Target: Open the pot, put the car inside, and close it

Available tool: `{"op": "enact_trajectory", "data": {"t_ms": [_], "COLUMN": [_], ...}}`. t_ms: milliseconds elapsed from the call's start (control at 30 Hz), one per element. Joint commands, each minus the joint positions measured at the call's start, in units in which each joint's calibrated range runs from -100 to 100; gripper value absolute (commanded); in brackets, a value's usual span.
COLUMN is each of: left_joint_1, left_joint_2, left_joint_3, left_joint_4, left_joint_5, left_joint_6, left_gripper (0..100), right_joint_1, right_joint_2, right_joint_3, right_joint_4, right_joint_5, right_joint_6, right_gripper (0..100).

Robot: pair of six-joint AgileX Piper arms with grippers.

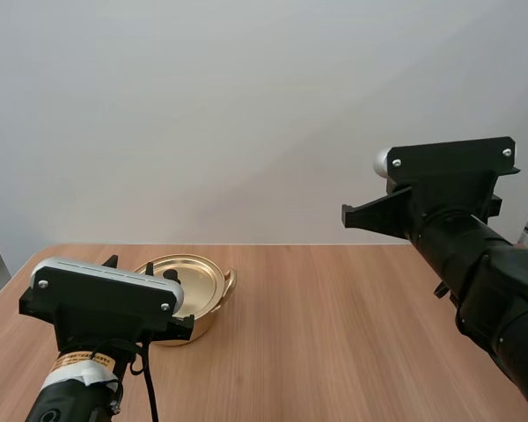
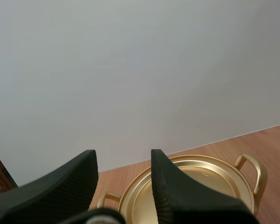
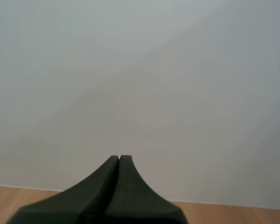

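Observation:
A gold pot (image 1: 198, 286) with two loop handles stands on the wooden table at the left. Its top shows as a shallow gold disc (image 2: 200, 179); I cannot tell whether that is a lid. My left gripper (image 2: 123, 156) hangs just over the pot's near side, open, with nothing between its ribbed fingers (image 2: 168, 186). In the high view the left gripper (image 1: 158, 272) sits low in front of the pot and hides part of it. My right gripper (image 1: 348, 215) is raised high above the table's right side, shut on nothing, its fingers (image 3: 119, 161) lying together as one wedge.
The wooden table (image 1: 334, 308) stretches bare from the pot to the right arm. A plain pale wall stands behind its far edge.

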Motion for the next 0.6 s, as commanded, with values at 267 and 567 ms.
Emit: {"op": "enact_trajectory", "data": {"t_ms": [267,567], "left_joint_1": [0.05,0.05], "left_joint_2": [0.0,0.0], "left_joint_3": [0.0,0.0], "left_joint_4": [0.1,0.1], "left_joint_5": [-0.1,-0.1], "left_joint_6": [0.0,0.0], "left_gripper": [61,61], "right_joint_1": [0.5,2.1], "right_joint_2": [-10.7,-25.6], "right_joint_3": [16.9,24.5], "right_joint_4": [-0.2,0.6], "right_joint_5": [-11.2,-12.4], "right_joint_6": [0.0,0.0], "right_gripper": [0,0]}}
